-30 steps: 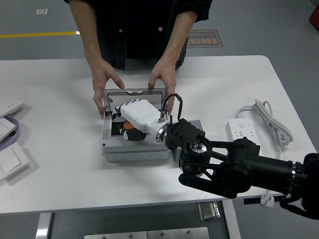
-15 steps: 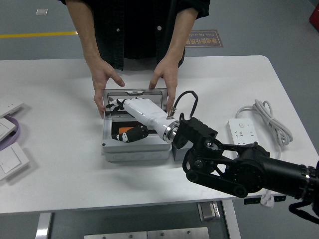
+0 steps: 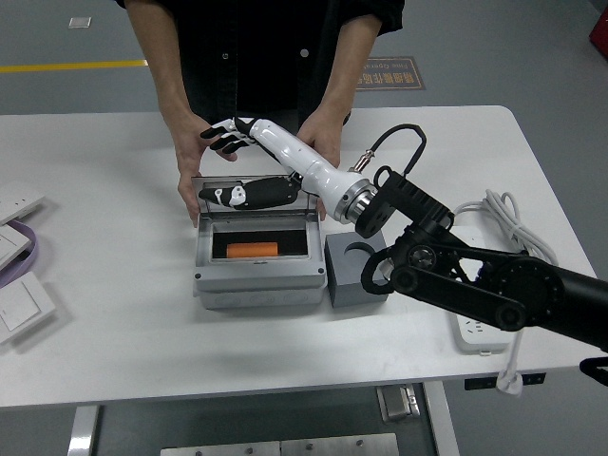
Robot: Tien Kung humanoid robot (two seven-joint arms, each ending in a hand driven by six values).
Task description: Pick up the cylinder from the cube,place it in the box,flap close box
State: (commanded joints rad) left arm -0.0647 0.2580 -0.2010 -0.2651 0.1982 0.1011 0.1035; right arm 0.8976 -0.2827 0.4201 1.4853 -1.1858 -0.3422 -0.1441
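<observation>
Head view: the robot's right hand (image 3: 245,163), white with black fingertips, sits above and to the left of the centre of the frame, over the far rim of the grey box (image 3: 256,284). Its fingers (image 3: 220,133) are spread and hold nothing; the thumb (image 3: 249,195) reaches down in front of the raised lid (image 3: 255,180). Half a second ago this hand was lower, with its fingers inside the box; it has since risen and swung toward the top of the frame, and the black arm behind it now crosses from the lower right at a steeper angle.

The orange cylinder (image 3: 253,251) lies on its side on the dark floor of the box, left of centre, with nothing touching it. In the earlier frames the hand partly covered it; now all of it shows.

The grey cube (image 3: 353,273) stands just beside the box's right wall, its round socket empty. It was hidden behind the wrist before and is now in plain sight.

At the top of the frame a person in a dark shirt has one hand (image 3: 197,157) at the lid's left corner and the other hand (image 3: 323,142) at its right, much as before.

A white power strip (image 3: 480,328) and its coiled cable (image 3: 513,223) lie at the right; white switch plates (image 3: 21,285) rest at the left edge of the white table (image 3: 104,361).
</observation>
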